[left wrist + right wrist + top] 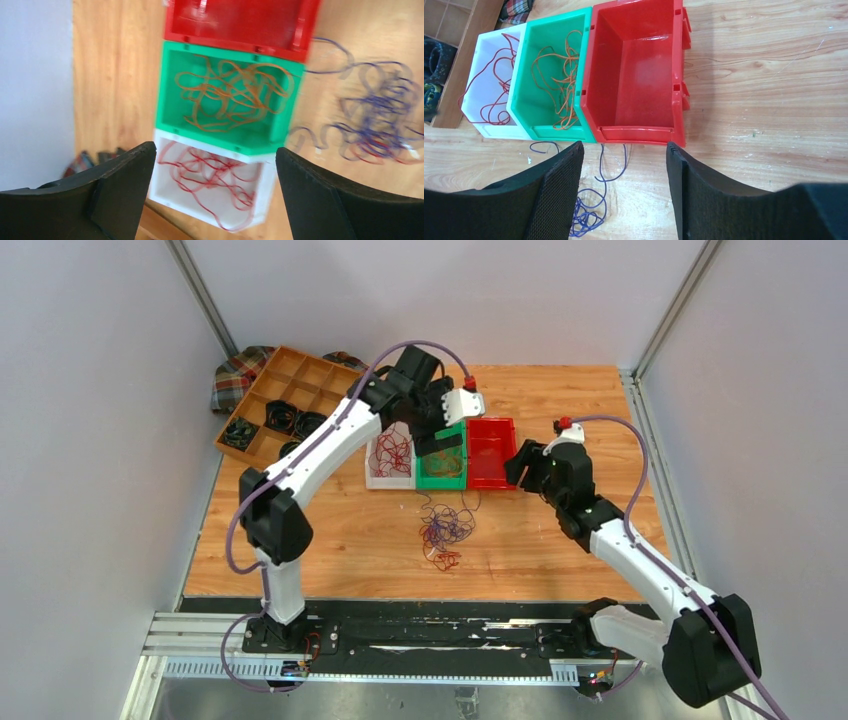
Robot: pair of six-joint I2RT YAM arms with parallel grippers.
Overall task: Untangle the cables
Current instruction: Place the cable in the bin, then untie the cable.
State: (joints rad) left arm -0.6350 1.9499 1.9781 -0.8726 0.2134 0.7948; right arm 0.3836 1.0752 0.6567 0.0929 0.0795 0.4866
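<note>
**Left gripper** (214,151): jaws spread wide with nothing between them, hanging above the white bin (266,192) and the green bin (166,100). Directly beneath the jaws, red wires (210,175) lie looped in the white bin. Just beyond them, orange wires (230,95) lie in the green bin, and farther on stands the red bin (240,25).

**Right gripper** (624,146): jaws apart and empty, above the table (350,540) just short of the red bin's near wall. Ahead of the jaws, the red bin holds no wire. Below the jaws, purple strands (589,215) run across the wood.

**Cables** (445,530): the unsorted part is a mostly purple tangle with a few red strands. It lies on the table on the near side of the bins, between the two grippers and touched by neither.
</note>
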